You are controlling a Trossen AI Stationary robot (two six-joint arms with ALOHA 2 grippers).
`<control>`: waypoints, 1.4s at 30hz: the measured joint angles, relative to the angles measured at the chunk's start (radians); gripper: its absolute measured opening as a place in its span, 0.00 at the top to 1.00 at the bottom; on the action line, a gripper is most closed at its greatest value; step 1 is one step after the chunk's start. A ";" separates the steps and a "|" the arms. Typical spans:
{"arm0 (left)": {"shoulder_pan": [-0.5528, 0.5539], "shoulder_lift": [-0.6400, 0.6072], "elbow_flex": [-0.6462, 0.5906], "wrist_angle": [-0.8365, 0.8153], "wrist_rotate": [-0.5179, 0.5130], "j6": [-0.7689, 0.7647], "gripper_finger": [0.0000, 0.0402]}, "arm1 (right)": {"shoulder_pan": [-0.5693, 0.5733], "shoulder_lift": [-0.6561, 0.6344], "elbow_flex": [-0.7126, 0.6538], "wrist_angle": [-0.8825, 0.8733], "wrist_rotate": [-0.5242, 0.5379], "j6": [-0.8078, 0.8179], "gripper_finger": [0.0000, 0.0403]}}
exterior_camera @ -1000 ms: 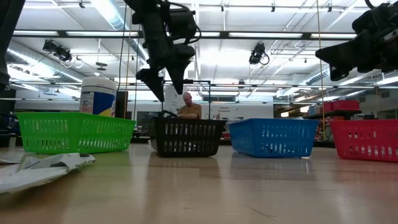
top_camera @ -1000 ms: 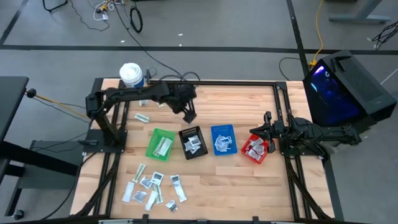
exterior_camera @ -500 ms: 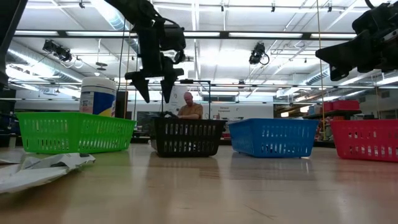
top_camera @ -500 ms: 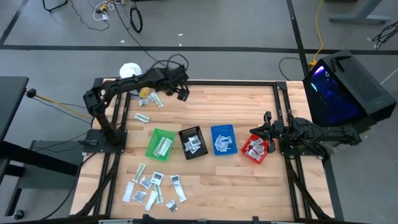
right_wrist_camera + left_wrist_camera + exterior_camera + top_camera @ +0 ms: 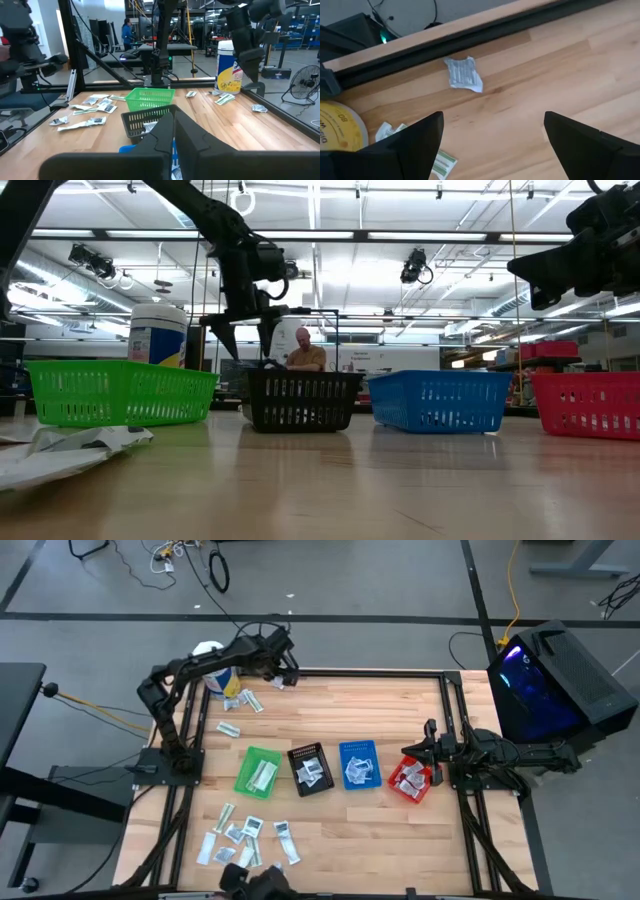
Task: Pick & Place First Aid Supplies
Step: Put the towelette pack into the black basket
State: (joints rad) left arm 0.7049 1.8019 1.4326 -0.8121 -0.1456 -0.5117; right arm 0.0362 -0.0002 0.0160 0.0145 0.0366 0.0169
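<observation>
L gripper (image 5: 285,675) open above sachet (image 5: 463,74) near table's far edge (image 5: 350,673).

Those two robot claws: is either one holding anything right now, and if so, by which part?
Neither holds anything. The left gripper is open and empty above a silvery sachet near the table's far edge. The right gripper is shut on nothing above the red bin.

Left gripper (image 5: 283,671) moved from above the black bin (image 5: 310,768) to the table's far edge, jaws wide apart, now over a loose silvery sachet (image 5: 463,74) near the white tub (image 5: 212,658). A dark object (image 5: 258,883) entered at the near edge.
</observation>
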 joint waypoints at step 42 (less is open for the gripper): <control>0.097 0.293 0.174 0.013 -0.011 0.134 0.11 | 0.000 0.000 0.000 0.000 0.000 0.000 0.94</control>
State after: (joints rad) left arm 0.8024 2.0946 1.6063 -0.7992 -0.1568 -0.3779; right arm 0.0360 -0.0002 0.0159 0.0147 0.0364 0.0166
